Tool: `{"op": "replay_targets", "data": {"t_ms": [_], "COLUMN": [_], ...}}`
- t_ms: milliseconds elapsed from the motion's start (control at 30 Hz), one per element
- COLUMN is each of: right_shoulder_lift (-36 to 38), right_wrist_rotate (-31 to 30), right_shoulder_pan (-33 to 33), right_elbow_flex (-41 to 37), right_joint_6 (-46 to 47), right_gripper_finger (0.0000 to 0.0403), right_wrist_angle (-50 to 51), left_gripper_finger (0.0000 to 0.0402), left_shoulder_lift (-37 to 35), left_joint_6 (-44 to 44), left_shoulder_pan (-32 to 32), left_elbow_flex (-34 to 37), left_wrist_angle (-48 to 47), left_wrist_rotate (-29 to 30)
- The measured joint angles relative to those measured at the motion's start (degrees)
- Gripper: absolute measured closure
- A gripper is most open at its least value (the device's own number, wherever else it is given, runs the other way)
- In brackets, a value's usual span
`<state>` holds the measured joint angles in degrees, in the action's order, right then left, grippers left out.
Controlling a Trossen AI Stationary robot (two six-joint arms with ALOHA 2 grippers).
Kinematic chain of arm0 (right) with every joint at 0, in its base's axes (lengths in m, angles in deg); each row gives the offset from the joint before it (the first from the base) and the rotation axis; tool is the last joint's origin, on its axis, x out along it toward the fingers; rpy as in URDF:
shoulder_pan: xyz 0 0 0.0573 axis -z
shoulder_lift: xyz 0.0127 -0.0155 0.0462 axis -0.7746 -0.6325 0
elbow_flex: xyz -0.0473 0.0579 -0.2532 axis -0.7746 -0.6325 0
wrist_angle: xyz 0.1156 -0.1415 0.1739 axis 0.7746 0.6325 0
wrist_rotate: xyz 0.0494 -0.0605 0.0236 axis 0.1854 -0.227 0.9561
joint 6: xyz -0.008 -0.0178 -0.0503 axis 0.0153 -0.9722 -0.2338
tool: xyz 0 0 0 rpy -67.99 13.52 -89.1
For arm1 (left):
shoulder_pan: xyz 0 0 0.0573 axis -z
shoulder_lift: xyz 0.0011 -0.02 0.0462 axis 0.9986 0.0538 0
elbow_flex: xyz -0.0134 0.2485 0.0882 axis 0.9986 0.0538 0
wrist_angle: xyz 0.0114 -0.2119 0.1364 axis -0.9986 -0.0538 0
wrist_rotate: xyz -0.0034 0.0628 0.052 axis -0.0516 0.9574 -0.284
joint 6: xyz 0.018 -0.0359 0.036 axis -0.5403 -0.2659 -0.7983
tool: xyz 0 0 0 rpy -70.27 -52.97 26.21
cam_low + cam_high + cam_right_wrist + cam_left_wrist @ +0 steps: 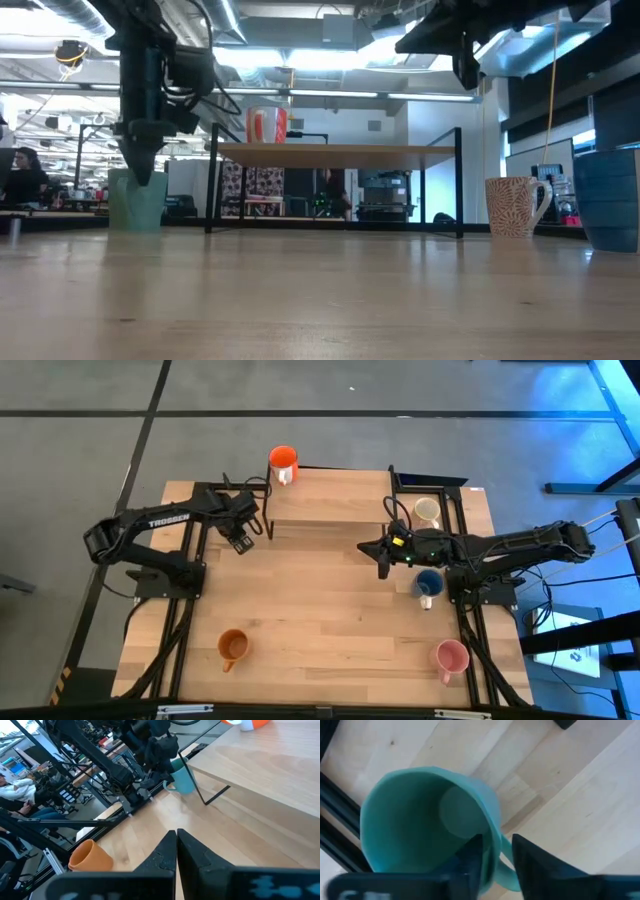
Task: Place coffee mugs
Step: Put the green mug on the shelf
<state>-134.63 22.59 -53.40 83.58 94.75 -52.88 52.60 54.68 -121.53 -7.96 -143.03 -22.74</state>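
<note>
Worktop [330,620]: orange mug [232,647] front-left, pink mug [451,657] front-right, red-orange mug [283,462] on raised shelf [330,500].

green mug [430,825] totally hidden under left gripper [240,538] in high view, bottom edge crops it in left wrist view. dark blue mug [610,200] chopped by right edge, low view. red-orange mug [250,723] mostly cropped at top.

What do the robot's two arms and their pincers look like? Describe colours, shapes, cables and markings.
Both arms are black, built of jointed tube-like segments on black bases. The left arm carries white "TROSSEN" lettering, and black cables loop near its pincer. The right arm shows a small green light and a yellow mark near its wrist. Each pincer, like the right pincer, ends in two dark, flat, tapering fingers.
</note>
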Motion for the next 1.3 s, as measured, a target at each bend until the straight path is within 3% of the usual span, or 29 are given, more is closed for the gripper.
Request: {"op": "replay_targets", "data": {"t_ms": [167, 367, 500, 733, 967, 1300], "right_shoulder_lift": [0.0, 0.0, 0.0, 0.0, 0.0, 0.0], "right_wrist_rotate": [0.0, 1.0, 3.3, 1.6, -7.9, -18.6], "right_shoulder_pan": [0.0, 0.0, -1.1, -10.8, -22.3, -33.3], "right_elbow_flex": [0.0, 0.0, 0.0, 0.0, -0.1, -0.1], "right_joint_6": [0.0, -0.1, -0.2, -0.4, 0.5, 7.2], "right_gripper_finger": [0.0402, 0.0402, 0.0402, 0.0402, 0.0402, 0.0402], "right_wrist_angle": [0.1, 0.3, 0.4, 0.7, 9.0, 21.0], "left_gripper_finger": [0.0386, 0.0383, 0.0387, 0.0387, 0.0388, 0.0382], "left_shoulder_lift": [-0.6, -3.3, -6.2, -7.3, 2.8, 27.5], "left_joint_6": [0.0, 4.7, 10.2, 23.2, 34.6, 35.1], "left_shoulder_pan": [0.2, 5.3, 13.7, 33.0, 47.4, 49.6], "left_elbow_flex": [0.1, -3.5, -9.4, -20.0, -27.6, -42.7], "left_wrist_angle": [-0.5, -8.0, -16.1, -16.0, -7.2, -5.2], "left_wrist_rotate": [-0.2, -2.1, -3.7, -9.1, -1.1, 0.6]}}
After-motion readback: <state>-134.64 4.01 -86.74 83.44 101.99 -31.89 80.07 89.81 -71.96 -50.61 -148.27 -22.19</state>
